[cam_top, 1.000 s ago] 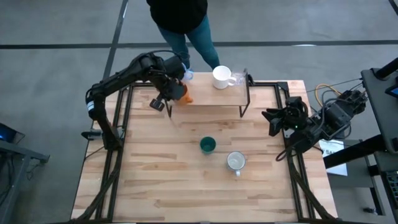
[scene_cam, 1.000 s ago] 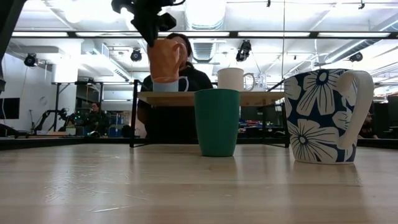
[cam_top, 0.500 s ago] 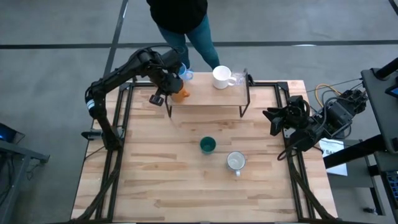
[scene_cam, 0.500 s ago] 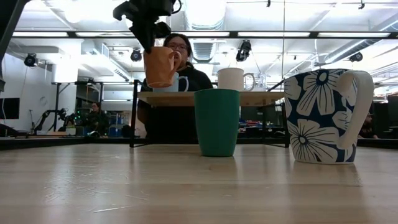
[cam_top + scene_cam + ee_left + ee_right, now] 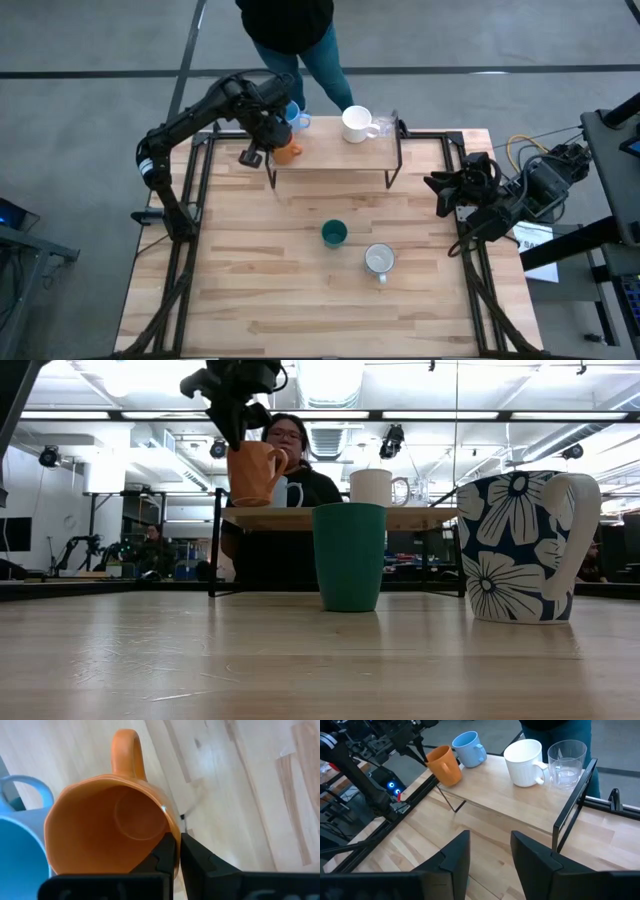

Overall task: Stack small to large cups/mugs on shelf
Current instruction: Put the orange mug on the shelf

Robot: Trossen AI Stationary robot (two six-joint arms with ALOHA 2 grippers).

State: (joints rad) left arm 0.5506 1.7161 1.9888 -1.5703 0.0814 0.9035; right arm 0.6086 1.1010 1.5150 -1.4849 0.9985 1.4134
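The left end effector (image 5: 175,851), fingers pinched on the orange mug's (image 5: 287,152) rim, holds it tilted at the shelf's (image 5: 340,155) end.

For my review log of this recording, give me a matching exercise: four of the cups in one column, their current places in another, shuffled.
Things:
1. orange handled mug
2. clear glass
3. dark green cup
4. dark blue mug with white flowers

Places:
A. on the tabletop, mid-table
B. on the shelf, at the end nearest the right arm
C. on the tabletop, nearest the low camera
D. pinched by its rim in the left gripper, at the shelf's other end

Pairs: 1-D, 2-B, 3-A, 4-C
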